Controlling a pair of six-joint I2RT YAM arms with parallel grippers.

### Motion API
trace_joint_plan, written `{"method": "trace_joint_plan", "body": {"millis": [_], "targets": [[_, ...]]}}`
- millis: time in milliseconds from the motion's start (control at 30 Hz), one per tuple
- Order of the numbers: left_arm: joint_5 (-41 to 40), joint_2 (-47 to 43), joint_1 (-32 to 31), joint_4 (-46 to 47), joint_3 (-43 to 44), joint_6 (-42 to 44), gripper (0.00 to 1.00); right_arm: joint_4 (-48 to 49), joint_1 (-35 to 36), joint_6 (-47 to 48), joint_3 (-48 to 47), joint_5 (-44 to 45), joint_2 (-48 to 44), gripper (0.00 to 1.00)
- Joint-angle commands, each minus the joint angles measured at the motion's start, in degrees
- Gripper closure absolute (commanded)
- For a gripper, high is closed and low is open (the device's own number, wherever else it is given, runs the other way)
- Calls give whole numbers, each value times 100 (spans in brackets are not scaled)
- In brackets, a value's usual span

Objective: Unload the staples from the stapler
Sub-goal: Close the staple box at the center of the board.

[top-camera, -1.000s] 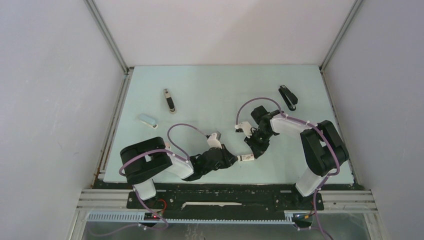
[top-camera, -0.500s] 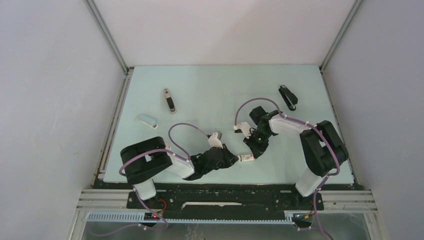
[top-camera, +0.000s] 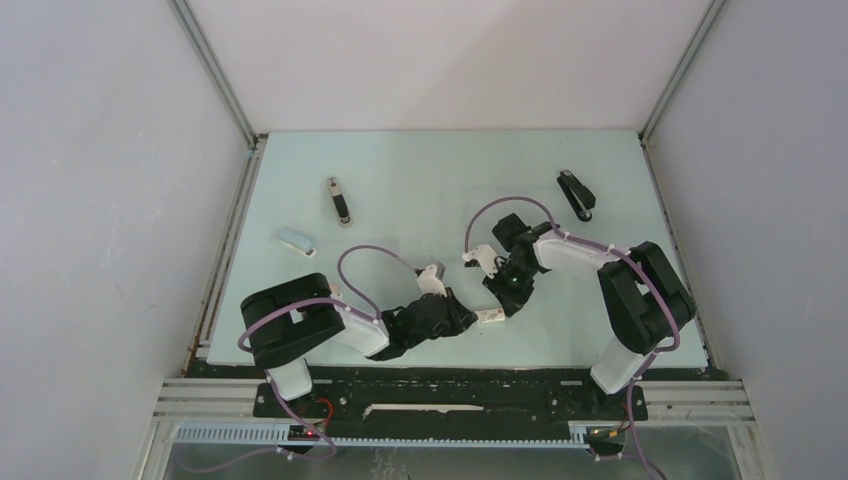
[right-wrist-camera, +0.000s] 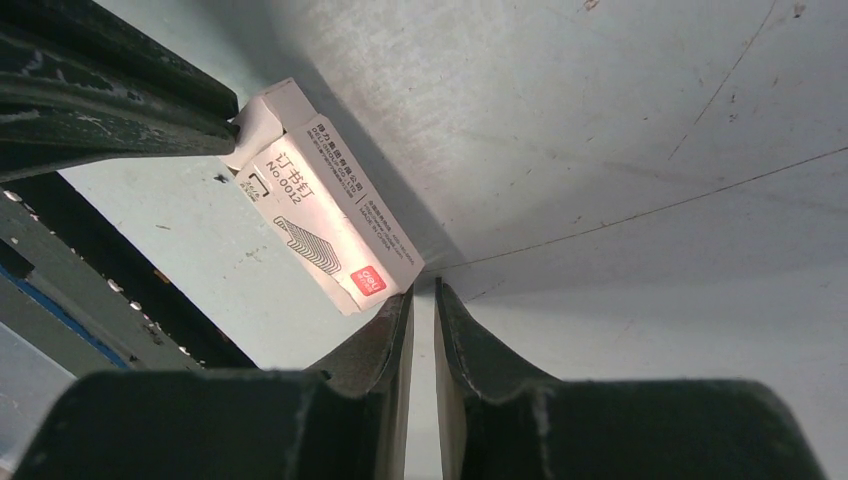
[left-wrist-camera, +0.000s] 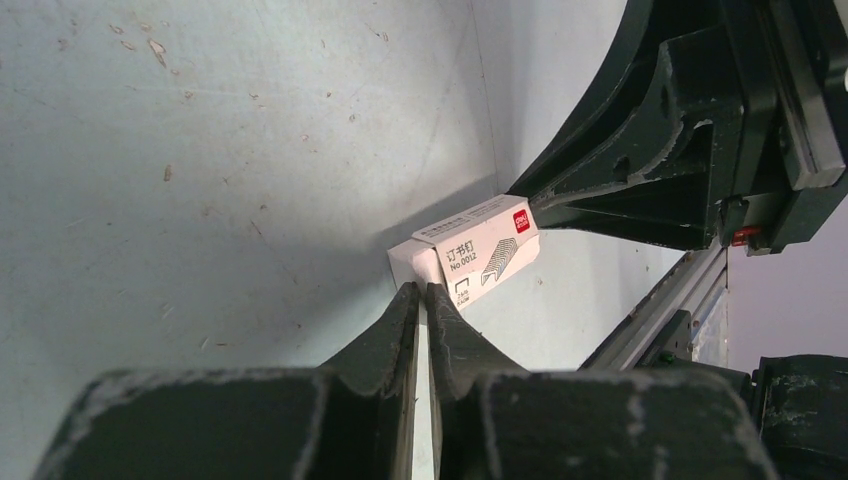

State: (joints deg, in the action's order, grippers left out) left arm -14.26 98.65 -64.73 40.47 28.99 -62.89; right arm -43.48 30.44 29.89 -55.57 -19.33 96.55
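The black stapler lies on the table at the far right, well away from both grippers. No loose staples show in any view. A small white labelled box (top-camera: 490, 316) lies near the front edge between the two grippers. My left gripper (top-camera: 466, 320) is shut and empty, its tips (left-wrist-camera: 421, 290) touching the box's open flap (left-wrist-camera: 415, 262). My right gripper (top-camera: 508, 299) is shut and empty, its tips (right-wrist-camera: 421, 290) against the box's red-logo end (right-wrist-camera: 375, 280).
A black and silver-grey tool lies at the back left. A small pale blue-and-white object (top-camera: 295, 240) lies at the left. The table's front edge and the metal rail (left-wrist-camera: 660, 300) run just beyond the box.
My right gripper has moved a little left and toward the box, and the box has shifted slightly left. My left arm has barely moved.
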Motion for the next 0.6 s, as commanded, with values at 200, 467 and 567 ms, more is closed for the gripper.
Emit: {"method": "trace_joint_plan", "body": {"millis": [200,467,567], "targets": [[48,-46,30,-72,192,172,89,393,160,-123,-59,167,128,77],[-59,-454,31,-65,-58,253,79,361,77,-98,-54,210,151,77],[-82,-599,31,-58,-137,292,77,352,78,-85,-59,209,171,76]]}}
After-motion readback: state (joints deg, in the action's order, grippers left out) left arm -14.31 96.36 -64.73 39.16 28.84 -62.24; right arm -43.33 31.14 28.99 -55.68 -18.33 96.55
